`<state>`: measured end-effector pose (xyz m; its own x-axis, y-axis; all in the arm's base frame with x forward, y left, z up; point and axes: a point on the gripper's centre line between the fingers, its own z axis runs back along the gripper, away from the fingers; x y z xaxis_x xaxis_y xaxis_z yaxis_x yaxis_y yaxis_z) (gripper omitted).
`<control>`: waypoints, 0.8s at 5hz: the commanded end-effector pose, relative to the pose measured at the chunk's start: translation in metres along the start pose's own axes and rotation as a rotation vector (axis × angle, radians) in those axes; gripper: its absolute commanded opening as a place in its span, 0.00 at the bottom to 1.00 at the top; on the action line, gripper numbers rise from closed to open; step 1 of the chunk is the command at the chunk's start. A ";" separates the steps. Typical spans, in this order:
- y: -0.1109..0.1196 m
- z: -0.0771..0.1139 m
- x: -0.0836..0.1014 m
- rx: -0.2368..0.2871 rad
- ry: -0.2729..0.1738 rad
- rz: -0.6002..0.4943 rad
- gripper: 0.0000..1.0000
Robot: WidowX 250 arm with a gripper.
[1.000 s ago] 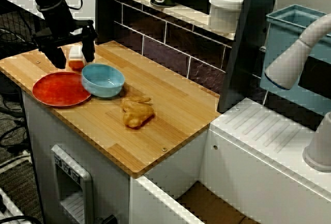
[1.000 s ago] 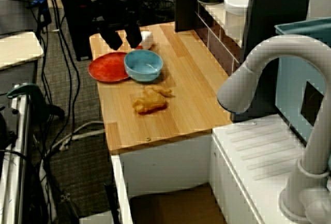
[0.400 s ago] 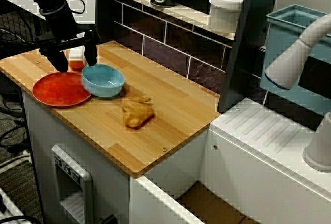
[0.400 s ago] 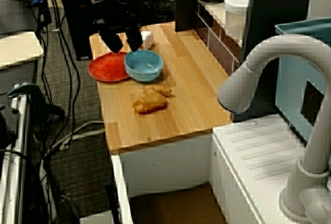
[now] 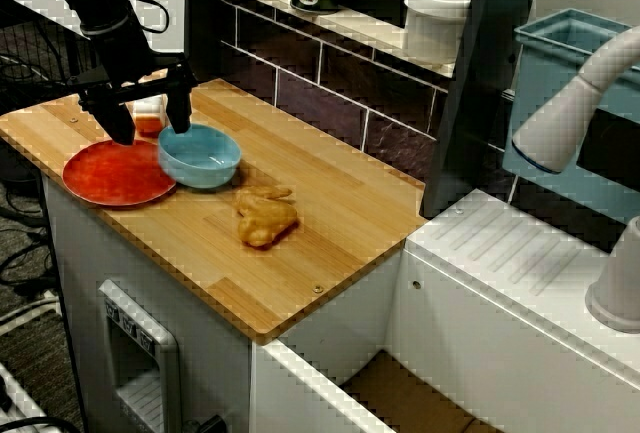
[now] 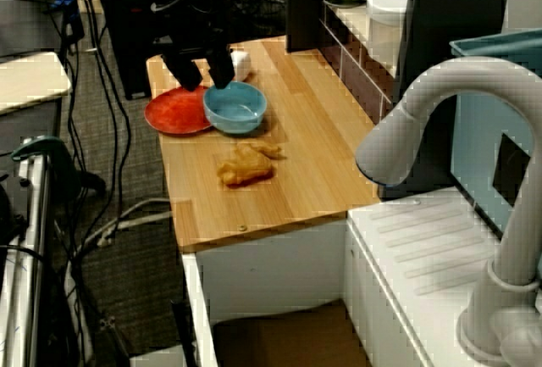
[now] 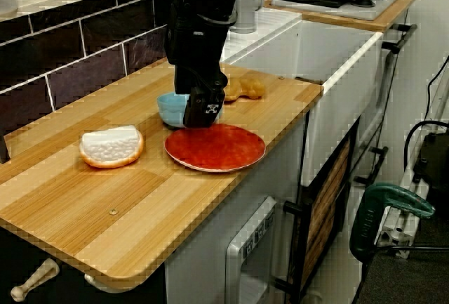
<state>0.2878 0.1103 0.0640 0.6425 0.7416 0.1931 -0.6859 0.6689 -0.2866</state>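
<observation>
The claw is held spread and empty, and it has been lowered and shifted slightly toward the blue bowl since a second ago. One finger is now seen at the bowl's near rim, the other above the far edge of the red plate; contact cannot be told. An orange-rimmed white slice lies beyond the claw, apart from it and unmoved. A golden-brown toy chicken piece is left past the bowl, further along the wooden surface.
</observation>
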 end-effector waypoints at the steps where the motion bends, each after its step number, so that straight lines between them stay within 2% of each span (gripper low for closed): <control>1: -0.004 0.000 0.001 0.006 -0.031 -0.020 1.00; 3: -0.002 -0.009 0.003 0.017 -0.016 -0.013 1.00; 4: -0.001 -0.011 0.002 0.017 -0.011 -0.011 0.84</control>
<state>0.2872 0.1064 0.0438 0.6526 0.7381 0.1713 -0.6934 0.6729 -0.2578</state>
